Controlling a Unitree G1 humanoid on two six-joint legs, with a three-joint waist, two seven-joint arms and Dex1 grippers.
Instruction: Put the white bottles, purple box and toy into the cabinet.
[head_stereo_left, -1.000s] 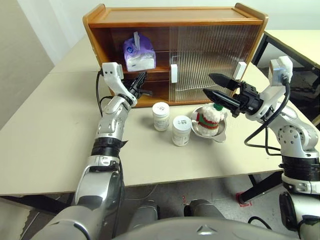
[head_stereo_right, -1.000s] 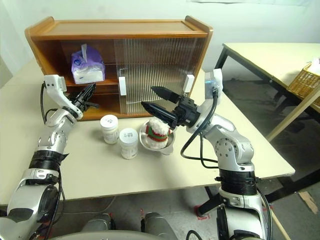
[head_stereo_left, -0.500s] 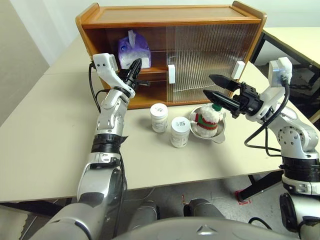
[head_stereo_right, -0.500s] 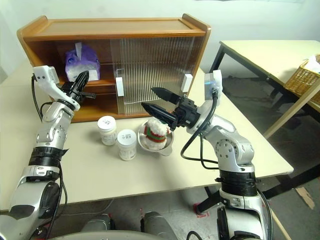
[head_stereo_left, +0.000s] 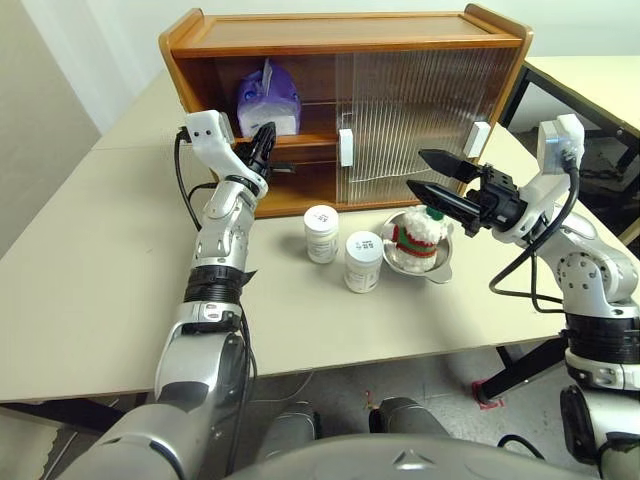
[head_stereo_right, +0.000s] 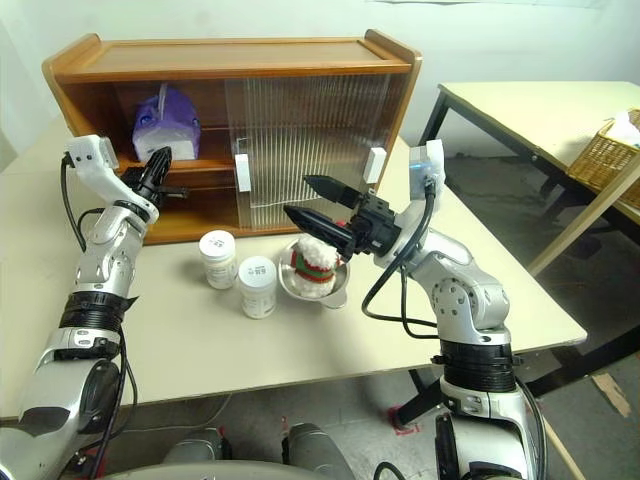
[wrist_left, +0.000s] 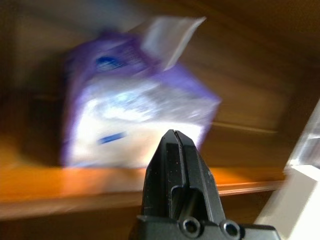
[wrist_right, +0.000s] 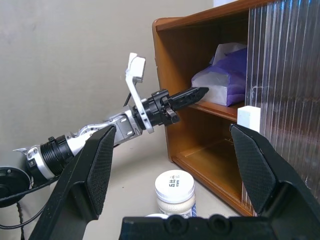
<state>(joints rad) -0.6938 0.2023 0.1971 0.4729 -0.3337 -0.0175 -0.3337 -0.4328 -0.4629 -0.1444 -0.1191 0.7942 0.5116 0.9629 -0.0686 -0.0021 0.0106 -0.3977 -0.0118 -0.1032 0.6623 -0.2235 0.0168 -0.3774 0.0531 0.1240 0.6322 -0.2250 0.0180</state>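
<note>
Head views: purple box sits on the cabinet middle shelf, already stowed. White bottles and toy, in a steel bowl, wait on the worktop.

Left wrist view: left gripper fingers pressed together, empty, facing the lilac pack.

Right wrist view: right gripper fingers spread wide, empty, probably readied for pickup.

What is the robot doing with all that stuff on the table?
It is putting things away in the cabinet. The purple box already sits on the middle shelf, and the left gripper, shut and empty, is just in front of it. The right gripper hangs open above the toy, which sits in a steel bowl. The two white bottles stand on the table, waiting.
</note>
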